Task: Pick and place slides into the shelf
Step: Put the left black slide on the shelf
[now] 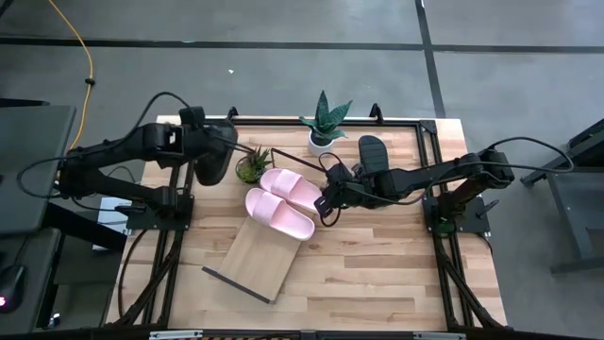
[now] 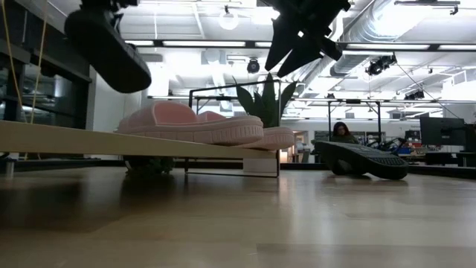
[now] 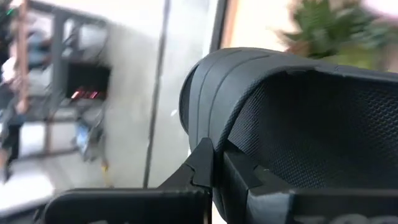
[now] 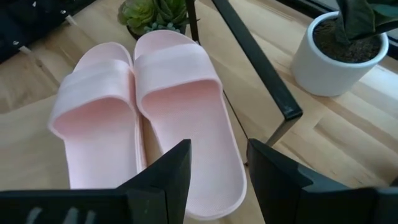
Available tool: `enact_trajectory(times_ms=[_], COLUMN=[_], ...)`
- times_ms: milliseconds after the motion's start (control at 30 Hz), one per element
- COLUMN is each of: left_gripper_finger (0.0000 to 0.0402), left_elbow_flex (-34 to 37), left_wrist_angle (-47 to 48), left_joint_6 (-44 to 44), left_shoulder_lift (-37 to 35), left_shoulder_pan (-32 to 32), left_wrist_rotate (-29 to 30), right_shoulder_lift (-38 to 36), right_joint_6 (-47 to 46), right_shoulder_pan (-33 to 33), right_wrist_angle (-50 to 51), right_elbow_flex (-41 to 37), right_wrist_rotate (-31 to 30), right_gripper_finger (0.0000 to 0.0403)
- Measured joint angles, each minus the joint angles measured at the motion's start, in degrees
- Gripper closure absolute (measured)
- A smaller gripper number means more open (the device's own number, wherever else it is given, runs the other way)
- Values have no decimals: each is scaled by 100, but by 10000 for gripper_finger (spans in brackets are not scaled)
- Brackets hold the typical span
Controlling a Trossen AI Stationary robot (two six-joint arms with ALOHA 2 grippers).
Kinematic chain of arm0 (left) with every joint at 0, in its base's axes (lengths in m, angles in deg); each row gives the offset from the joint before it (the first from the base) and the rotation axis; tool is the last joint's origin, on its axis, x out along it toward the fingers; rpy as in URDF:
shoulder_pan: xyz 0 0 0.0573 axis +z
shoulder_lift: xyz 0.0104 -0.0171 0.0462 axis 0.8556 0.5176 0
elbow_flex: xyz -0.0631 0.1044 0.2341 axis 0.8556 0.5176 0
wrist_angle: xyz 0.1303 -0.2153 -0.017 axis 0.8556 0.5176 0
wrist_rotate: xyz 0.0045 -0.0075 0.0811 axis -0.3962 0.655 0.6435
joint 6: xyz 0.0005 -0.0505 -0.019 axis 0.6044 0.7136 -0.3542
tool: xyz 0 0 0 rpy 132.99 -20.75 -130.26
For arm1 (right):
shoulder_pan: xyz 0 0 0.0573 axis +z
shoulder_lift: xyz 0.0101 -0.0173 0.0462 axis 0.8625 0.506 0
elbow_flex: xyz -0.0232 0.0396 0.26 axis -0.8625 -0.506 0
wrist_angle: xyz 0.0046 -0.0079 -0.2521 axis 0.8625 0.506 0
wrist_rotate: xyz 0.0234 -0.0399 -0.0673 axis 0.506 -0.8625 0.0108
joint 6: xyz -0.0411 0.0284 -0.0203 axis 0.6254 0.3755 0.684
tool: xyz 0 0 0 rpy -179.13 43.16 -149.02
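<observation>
Pink pair: two pale pink slides point(image 1: 280, 200) lie side by side on the shelf point(image 1: 255, 263), at its end nearer the plants, touching each other along their inner edges.
Shelf: a light-wood board lying at a slant across the middle of the worktop point(image 1: 377, 264), its half away from the plants bare.
Left claw: the left claw point(image 1: 209, 151) is clenched on a black slide point(image 2: 108, 48), held in the air near the small green plant point(image 1: 252, 167), just off the shelf's end.
Right claw: the right claw point(image 4: 214, 163) hangs released and empty above the pink pair, close to the heel of the nearer pink slide.
Second black slide: the other black slide point(image 1: 372, 152) rests on the worktop beside the white potted plant point(image 1: 324, 123), well apart from the shelf.
Step in hand: as I judge it, the third slide is being carried over; two are placed, one is in the air, one is untouched.
Next move: the left arm probably needs to bring its slide over bare board beyond the pink pair, lower it flat, then let go without nudging the pink ones.
</observation>
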Motion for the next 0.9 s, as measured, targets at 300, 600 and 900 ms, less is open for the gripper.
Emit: enact_trajectory(times_ms=[300,600,900], left_gripper_finger=[401,401,401], left_elbow_flex=[-454,-499,-501], left_wrist_angle=[-27,-879,-1713], left_joint_6=[-1041,-1803,-2232], left_shoulder_lift=[0,2,7], left_shoulder_pan=[-689,-2012,-2925], left_wrist_rotate=[-645,-856,-938], right_shoulder_lift=[0,0,-45], right_joint_6=[-144,-426,-828], right_shoulder_pan=[0,0,-84], right_wrist_angle=[-13,-25,-797], right_elbow_flex=[0,0,0], right_wrist_rotate=[120,126,1389], right_gripper_finger=[257,257,257])
